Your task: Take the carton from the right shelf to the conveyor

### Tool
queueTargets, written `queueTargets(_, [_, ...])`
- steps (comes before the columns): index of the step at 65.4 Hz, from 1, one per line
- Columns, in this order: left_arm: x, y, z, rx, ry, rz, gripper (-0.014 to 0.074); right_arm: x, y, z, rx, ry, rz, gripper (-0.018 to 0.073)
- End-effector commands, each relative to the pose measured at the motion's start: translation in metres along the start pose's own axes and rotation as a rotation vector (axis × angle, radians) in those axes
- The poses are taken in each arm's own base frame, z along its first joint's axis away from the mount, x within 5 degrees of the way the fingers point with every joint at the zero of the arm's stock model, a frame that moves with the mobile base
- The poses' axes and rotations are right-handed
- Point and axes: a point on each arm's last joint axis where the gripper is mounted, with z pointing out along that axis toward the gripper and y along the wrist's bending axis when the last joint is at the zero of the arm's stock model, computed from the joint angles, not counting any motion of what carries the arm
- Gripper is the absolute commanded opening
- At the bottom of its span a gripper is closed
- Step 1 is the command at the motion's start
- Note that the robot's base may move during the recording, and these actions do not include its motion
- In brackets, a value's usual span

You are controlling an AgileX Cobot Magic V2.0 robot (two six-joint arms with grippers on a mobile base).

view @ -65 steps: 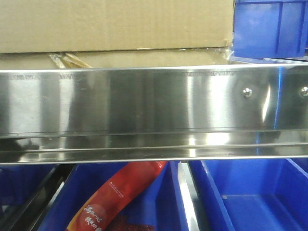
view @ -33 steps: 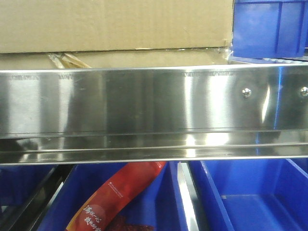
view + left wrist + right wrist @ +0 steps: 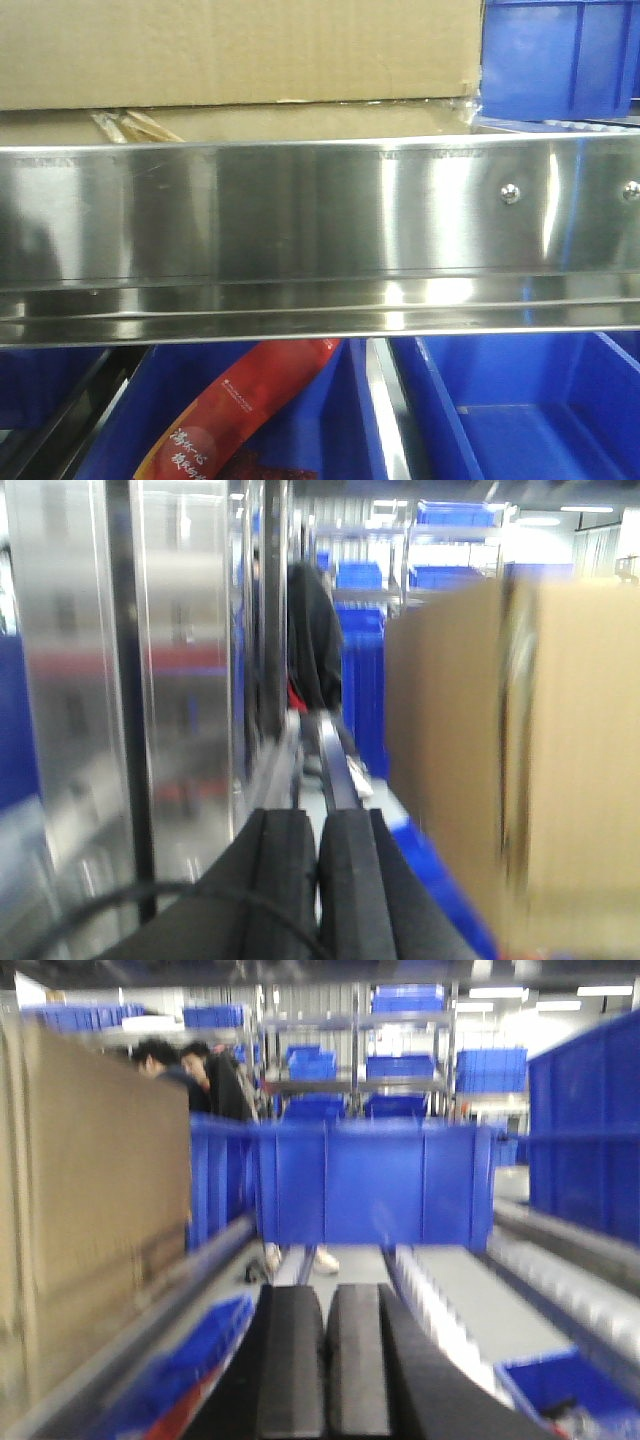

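The carton (image 3: 240,50) sat on the upper level of the right shelf (image 3: 320,210), its plain brown face filling the top of the front view from the left edge almost to the right; a ragged lower edge ran along it, and under that lay a second band of cardboard, though I could not tell whether it belonged to the same box; a wrinkly scrap of brownish tape (image 3: 125,125) showed at the left of that band; just beside the carton's right end stood a blue bin (image 3: 560,60); below, the shelf's broad shiny rail crossed the whole view, with two round screw heads (image 3: 511,193) near its right end; under the rail stood more blue bins, a left bin (image 3: 330,430) holding a red packet (image 3: 240,410) that lay tilted, and a right bin (image 3: 520,410); in the left wrist view the carton (image 3: 560,750) stood blurred at the right, apart from the left jaws, whose black pads (image 3: 285,880) were pressed together with nothing held between them; steel uprights (image 3: 180,680) rose at the left; in the right wrist view the carton (image 3: 90,1210) stood at the left, apart from the right jaws, whose pads (image 3: 290,1360) likewise met with nothing between them; a wide blue crate (image 3: 370,1185) faced them farther off, with two people (image 3: 215,1080) behind.
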Motion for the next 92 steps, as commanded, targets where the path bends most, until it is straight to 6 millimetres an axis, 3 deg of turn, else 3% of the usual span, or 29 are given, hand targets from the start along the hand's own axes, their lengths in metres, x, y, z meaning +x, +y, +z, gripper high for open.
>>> queueTargets(1, [-0.029,0.002,-0.001,-0.009,0.003,0.015,0.0111,-0.028,0.002,-0.003,-0.007,-0.064,-0.003,-0.0065])
queueTargets(9, [-0.068,0.004,0.003,-0.013,0.003,0.013,0.0244,-0.057,0.003,-0.003,-0.009,-0.116,-0.003,-0.0059])
queueTargets(13, [-0.083,0.004,0.007,-0.014,0.000,0.013,0.0283,-0.069,0.003,0.000,-0.010,-0.127,-0.003,0.0005])
queueTargets(25, [-0.126,0.005,0.027,-0.009,0.016,-0.004,0.0323,-0.097,0.005,0.013,-0.009,-0.141,-0.003,0.0380])
queueTargets(34, [-0.143,0.006,0.049,0.001,0.072,-0.008,0.0349,-0.108,0.005,0.027,-0.007,-0.128,-0.003,0.0577])
queueTargets(43, [-0.148,-0.001,0.070,0.082,0.105,-0.024,0.0448,-0.115,0.006,0.048,-0.012,-0.083,0.014,0.0560])
queueTargets(54, [-0.154,-0.018,0.100,0.208,0.189,-0.021,0.0508,-0.144,0.016,0.077,-0.100,0.012,0.036,0.0560])
queueTargets(65, [-0.166,-0.041,0.124,0.350,0.232,0.030,0.0508,-0.170,0.043,0.118,-0.271,0.191,0.042,0.0560])
queueTargets(73, [-0.166,-0.061,0.147,0.420,0.356,0.055,0.0508,-0.180,0.068,0.149,-0.373,0.336,0.026,0.0560])
queueTargets(81, [-0.165,-0.074,0.175,0.410,0.501,0.030,0.0508,-0.186,0.088,0.188,-0.414,0.520,-0.011,0.0560])
queueTargets(92, [-0.171,-0.075,0.205,0.269,0.663,0.027,0.0506,-0.193,0.103,0.227,-0.416,0.710,-0.037,0.0560])
